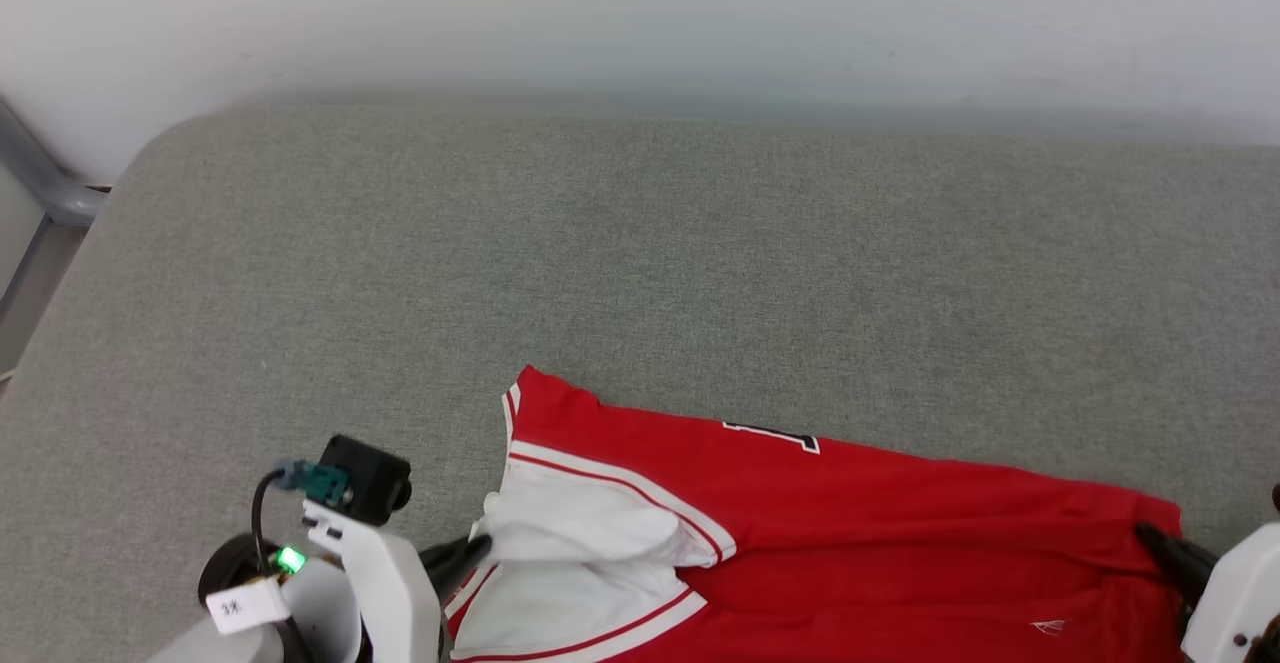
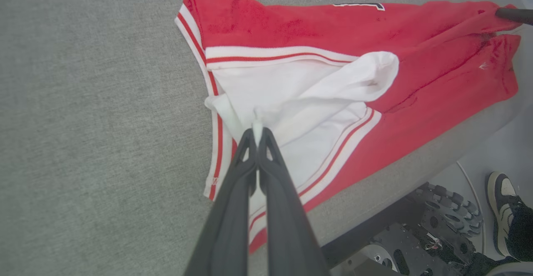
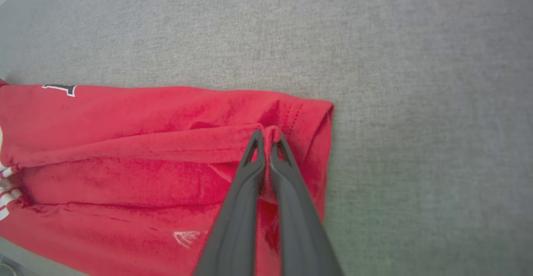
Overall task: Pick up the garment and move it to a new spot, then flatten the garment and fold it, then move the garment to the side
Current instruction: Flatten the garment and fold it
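Two closed pinches: left gripper (image 2: 257, 133) clamps the white sleeve (image 2: 316, 84), right gripper (image 3: 267, 138) clamps the red hem end (image 3: 310, 115). Between them the garment (image 1: 850, 513) lies along the grey table (image 1: 640, 263) near edge, long axis left-right. Free surface sits ahead of the fingers.

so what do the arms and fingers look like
The left arm and right arm are white. The left gripper and right gripper each have two long dark grey fingers. The left arm carries a black camera, black cable, green light and white tag.
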